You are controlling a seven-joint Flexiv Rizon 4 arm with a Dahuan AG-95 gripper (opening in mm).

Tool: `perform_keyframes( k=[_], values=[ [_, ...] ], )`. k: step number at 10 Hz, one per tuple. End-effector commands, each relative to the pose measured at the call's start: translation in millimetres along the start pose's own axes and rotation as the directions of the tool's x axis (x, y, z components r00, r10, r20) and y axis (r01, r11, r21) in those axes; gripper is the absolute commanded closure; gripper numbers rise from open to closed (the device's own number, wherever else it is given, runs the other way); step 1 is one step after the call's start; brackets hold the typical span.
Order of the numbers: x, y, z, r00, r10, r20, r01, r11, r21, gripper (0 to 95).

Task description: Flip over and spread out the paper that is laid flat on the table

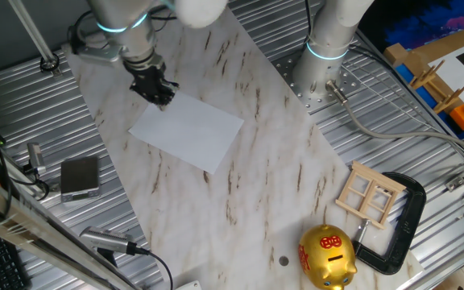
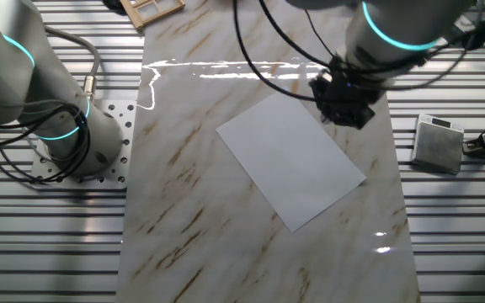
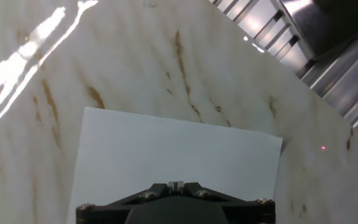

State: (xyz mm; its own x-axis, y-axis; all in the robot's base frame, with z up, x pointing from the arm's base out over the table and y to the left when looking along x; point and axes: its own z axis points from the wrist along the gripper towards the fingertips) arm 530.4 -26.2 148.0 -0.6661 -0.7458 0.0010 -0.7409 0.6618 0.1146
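The white paper [image 1: 188,127] lies flat on the marble table [image 1: 256,185]; it also shows in the other fixed view [image 2: 293,156] and in the hand view [image 3: 173,149]. My gripper [image 1: 159,93] hovers high over the paper's far left edge, which in the other fixed view [image 2: 343,108] is its right edge. In the hand view the two fingertips [image 3: 172,185] are pressed together over the sheet, short of its far edge. The part under them is hidden. The rest of the sheet looks flat and unlifted.
A small grey square pad [image 1: 80,176] lies on the ribbed metal to the left. A gold piggy bank [image 1: 326,256], a wooden frame [image 1: 369,193] and a black clamp [image 1: 401,225] stand at the table's near right. The arm's base [image 1: 321,68] is at the back.
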Motion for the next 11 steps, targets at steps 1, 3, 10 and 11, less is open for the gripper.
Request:
perform_keyframes(
  k=[1, 3, 10, 11],
  values=[
    [-0.3, -20.3, 9.5, 0.998, -0.057, -0.014, 0.057, 0.998, -0.011, 95.0],
    [-0.9, -32.3, 15.4, 0.996, -0.084, -0.021, 0.083, 0.996, -0.025, 95.0],
    [-6.4, -75.1, 31.5, 0.975, -0.221, -0.019, 0.22, 0.974, -0.054, 95.0],
    [-5.5, -75.6, 31.7, 0.975, -0.22, -0.018, 0.219, 0.974, -0.052, 95.0]
  ],
)
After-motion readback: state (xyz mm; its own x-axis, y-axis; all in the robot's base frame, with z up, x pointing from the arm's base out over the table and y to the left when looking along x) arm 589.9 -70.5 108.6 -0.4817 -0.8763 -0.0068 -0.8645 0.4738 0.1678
